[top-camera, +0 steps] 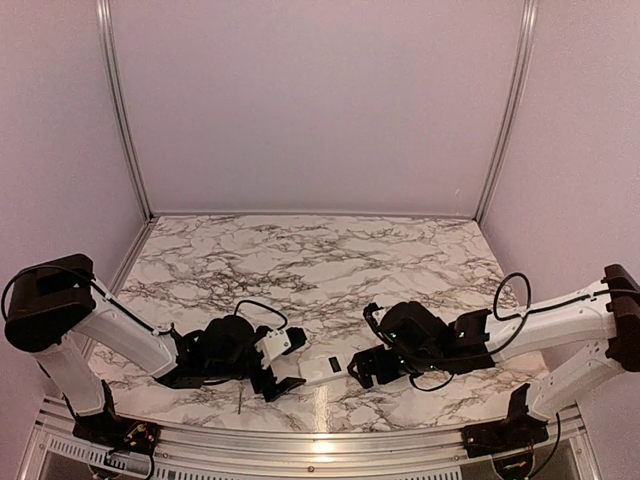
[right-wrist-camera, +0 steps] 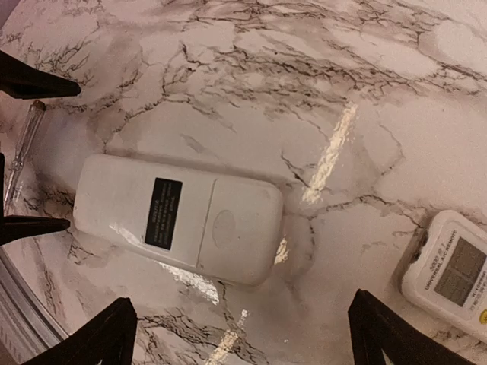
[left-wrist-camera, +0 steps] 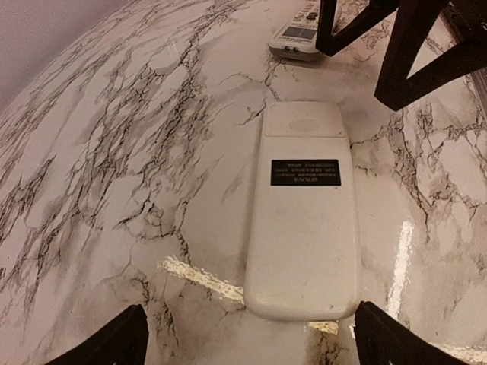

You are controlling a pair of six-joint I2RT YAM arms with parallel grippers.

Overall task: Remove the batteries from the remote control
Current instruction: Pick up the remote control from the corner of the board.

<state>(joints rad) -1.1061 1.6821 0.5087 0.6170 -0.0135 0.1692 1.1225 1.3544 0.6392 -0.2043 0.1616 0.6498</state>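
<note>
Two empty grippers, left gripper (left-wrist-camera: 249,308) and right gripper (right-wrist-camera: 242,298), both spread wide, bracket the remote control (left-wrist-camera: 304,205); no batteries in view.

The left gripper's jaws straddle the plain end without touching, and the right gripper hangs just off the other end. The remote control lies back-up near the near edge of the table (top-camera: 300,260). Its long axis runs left to right, with the left end slightly nearer and the battery cover (right-wrist-camera: 240,228) pointing right. The batteries are presumably under that closed cover. A second remote (right-wrist-camera: 449,274) lies farther right, and what looks like a thin screwdriver (right-wrist-camera: 23,148) lies by the left end. The risks lie in the surfaces. The smooth shell on glossy marble would likely skate or spin if the cover is pushed while nothing pins the body. The shallow thumb dimple gives a fingertip little purchase. Freed batteries could roll off the near edge.
</note>
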